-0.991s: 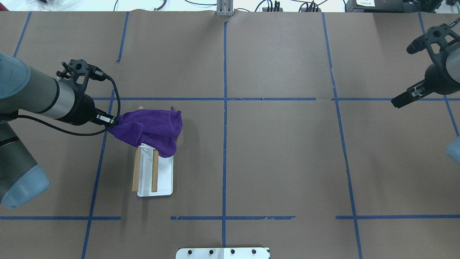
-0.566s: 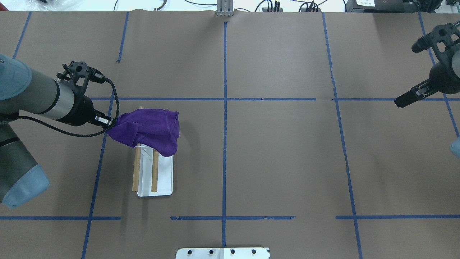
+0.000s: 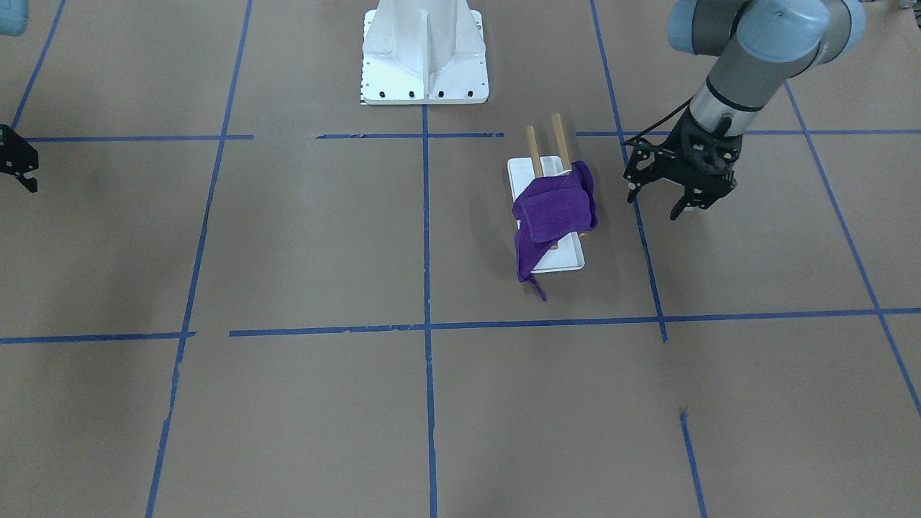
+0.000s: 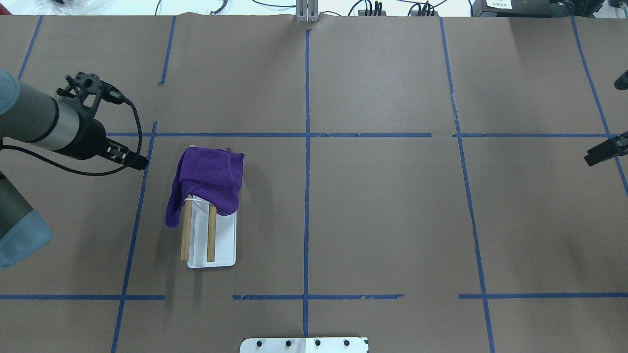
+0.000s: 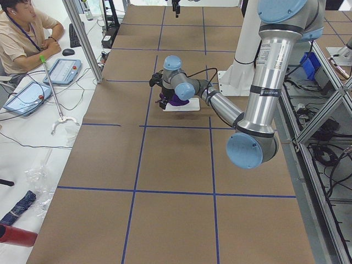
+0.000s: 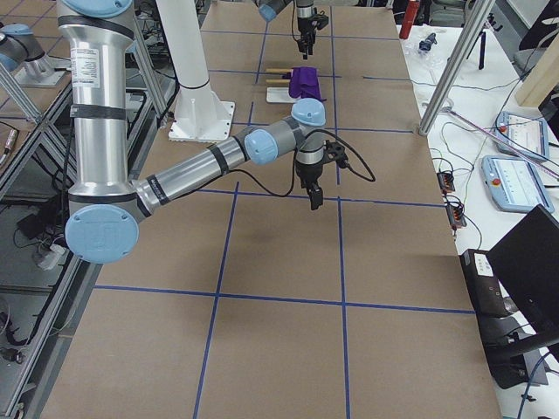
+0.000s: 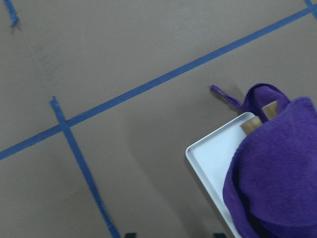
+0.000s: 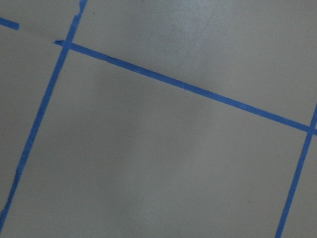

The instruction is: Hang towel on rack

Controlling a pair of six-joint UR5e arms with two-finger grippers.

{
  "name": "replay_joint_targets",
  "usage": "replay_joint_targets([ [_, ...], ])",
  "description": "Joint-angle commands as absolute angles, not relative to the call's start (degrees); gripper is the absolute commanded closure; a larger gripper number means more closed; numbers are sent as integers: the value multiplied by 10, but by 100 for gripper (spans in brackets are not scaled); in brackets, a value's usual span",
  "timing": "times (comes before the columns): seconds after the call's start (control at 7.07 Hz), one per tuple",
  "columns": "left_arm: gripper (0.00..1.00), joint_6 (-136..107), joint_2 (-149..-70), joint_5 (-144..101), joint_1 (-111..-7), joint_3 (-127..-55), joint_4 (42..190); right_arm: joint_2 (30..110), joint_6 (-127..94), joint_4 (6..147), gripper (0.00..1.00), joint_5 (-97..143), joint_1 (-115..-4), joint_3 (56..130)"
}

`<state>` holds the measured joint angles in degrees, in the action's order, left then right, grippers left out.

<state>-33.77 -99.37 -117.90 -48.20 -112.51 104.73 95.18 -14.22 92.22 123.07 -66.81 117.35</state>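
Two dowels of the rack (image 3: 558,140) carry the purple towel (image 3: 557,205) in the front-facing view. It is bunched over the end away from the robot, and a thin tail lies on the paper past the tray. The left gripper (image 3: 656,206) hangs just beside it, jaws wide and empty.

Overhead, a flap droops off the rack on that gripper's side. I judge the withdrawal should go up and outward, so no finger snags cloth. The right gripper (image 4: 606,152) sits well apart at the edge, and I cannot tell how its jaws stand. A white pedestal (image 3: 424,57) stands at the robot's base.
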Motion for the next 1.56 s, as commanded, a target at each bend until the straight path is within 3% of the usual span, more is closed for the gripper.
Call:
replay_joint_targets([
  [0.0, 0, -337, -945, -1256, -564, -1102, 1042, 983, -96, 923, 0, 1237, -752, 1116],
  [0.28, 0, -183, -887, -1336, -695, -1073, 1039, 987, 8, 926, 0, 1314, -866, 1050],
  [0.57, 0, -34, -861, -1336, -766, -1042, 989, 1026, 37, 923, 0, 1336, -917, 1039],
  [0.99, 0, 61, -789, -1336, -833, -1030, 975, 1025, 26, 922, 0, 1332, -918, 1040],
  [1.42, 0, 57, -801, -1330, -866, -1027, 931, 1024, 26, 922, 0, 1331, -918, 1039],
])
